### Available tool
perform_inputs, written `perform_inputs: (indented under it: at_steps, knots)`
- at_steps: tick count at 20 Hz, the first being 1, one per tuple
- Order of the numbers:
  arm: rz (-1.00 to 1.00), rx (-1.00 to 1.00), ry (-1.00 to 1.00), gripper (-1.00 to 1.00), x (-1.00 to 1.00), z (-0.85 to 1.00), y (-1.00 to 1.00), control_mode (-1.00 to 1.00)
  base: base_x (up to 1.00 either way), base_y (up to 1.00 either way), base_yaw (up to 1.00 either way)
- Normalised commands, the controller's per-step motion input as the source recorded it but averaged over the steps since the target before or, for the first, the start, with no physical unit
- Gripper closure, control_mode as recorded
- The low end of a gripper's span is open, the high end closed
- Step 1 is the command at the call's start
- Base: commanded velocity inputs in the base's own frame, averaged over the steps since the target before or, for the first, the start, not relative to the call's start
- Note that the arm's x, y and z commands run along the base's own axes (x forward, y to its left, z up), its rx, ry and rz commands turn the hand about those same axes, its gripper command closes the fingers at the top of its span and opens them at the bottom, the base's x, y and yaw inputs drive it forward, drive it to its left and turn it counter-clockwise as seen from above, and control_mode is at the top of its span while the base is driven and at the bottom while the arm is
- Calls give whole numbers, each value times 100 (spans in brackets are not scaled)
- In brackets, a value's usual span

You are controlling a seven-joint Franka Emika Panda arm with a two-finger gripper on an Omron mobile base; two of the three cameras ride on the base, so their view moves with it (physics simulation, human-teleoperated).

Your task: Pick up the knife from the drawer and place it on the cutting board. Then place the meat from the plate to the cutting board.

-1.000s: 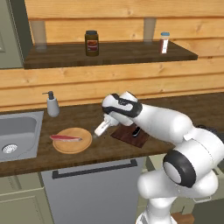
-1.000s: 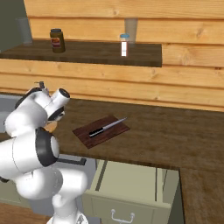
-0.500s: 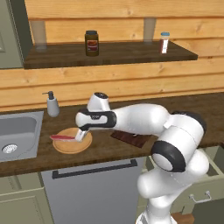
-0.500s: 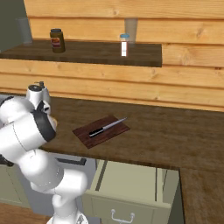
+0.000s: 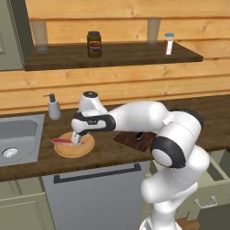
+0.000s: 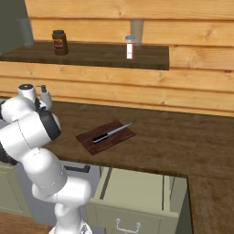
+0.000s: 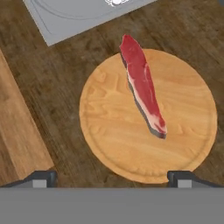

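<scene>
The red-pink meat [image 7: 142, 85] lies across the round tan plate [image 7: 109, 127], with one end overhanging the rim toward the sink. My gripper [image 7: 111, 179] hovers open just above the plate, its fingertips [image 7: 41, 178] spread wide and nothing between them. From the left base view, the gripper [image 5: 77, 138] hangs over the plate [image 5: 72, 152] beside the meat [image 5: 62, 141]. The knife [image 6: 112, 132] rests on the dark cutting board [image 6: 106, 137], blade pointing back right. My arm partly covers the board [image 5: 132, 140]. The drawer [image 6: 137, 196] stands pulled out.
A steel sink [image 5: 18, 134] lies left of the plate, with a soap dispenser [image 5: 54, 108] behind it. On the wall shelf are a jar [image 5: 94, 44] and a shaker [image 5: 168, 43]. A grey panel with a dark bar handle [image 5: 96, 173] sits below the counter.
The arm swung left from the cutting board to the plate and lowered the open gripper over the meat. The knife stayed on the board.
</scene>
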Motion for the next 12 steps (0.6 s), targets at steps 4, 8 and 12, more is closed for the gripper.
perform_inputs:
  at_steps: [4,8,12]
  knots:
    - [0,0,0,-100,3,-9,0,-100,0,0,0]
    - [0,0,0,-100,10,-19,0,-100,0,0,0]
    - [0,0,0,-100,12,-22,0,-100,0,0,0]
